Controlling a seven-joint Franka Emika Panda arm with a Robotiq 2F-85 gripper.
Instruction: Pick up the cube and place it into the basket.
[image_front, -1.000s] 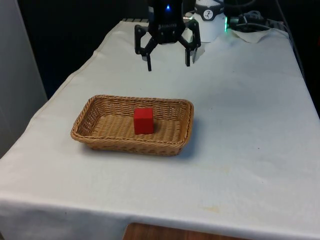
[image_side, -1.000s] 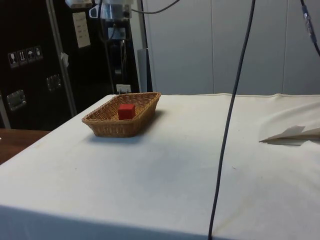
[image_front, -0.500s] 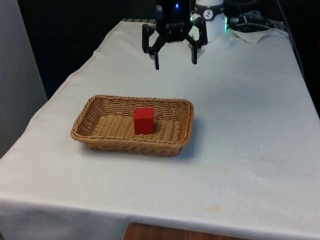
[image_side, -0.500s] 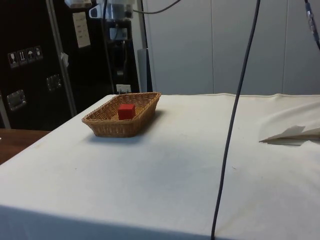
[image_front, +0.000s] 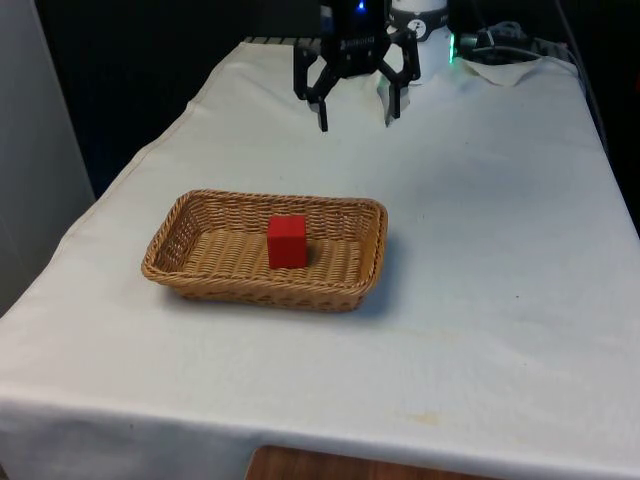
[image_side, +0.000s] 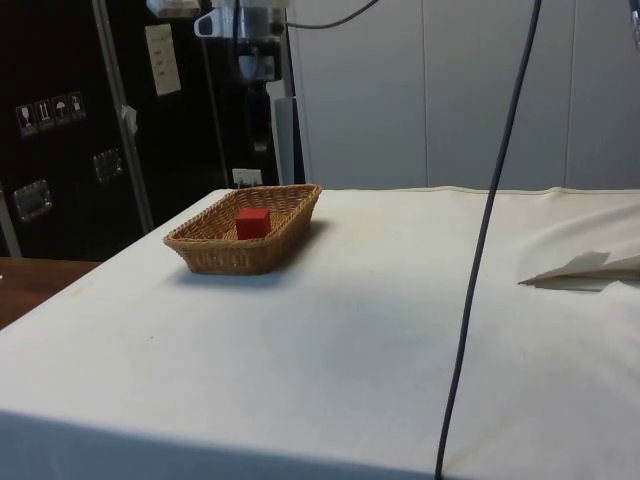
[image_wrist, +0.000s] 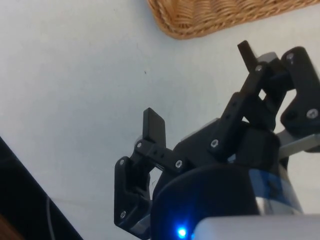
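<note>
A red cube rests inside the woven wicker basket, near its middle; the side view shows this cube within the basket as well. My black gripper hangs open and empty above the white cloth, well beyond the basket's far rim and slightly toward the front view's right. In the wrist view the gripper has its fingers spread wide with nothing between them, and one corner of the basket lies apart from them.
Crumpled white cloth lies at the table's far end near the robot base. A folded cloth ridge and a hanging dark cable appear in the side view. A wooden surface adjoins the table.
The open gripper has drawn back from the basket toward the table's far end and the front view's right. The cube has stayed in the basket.
</note>
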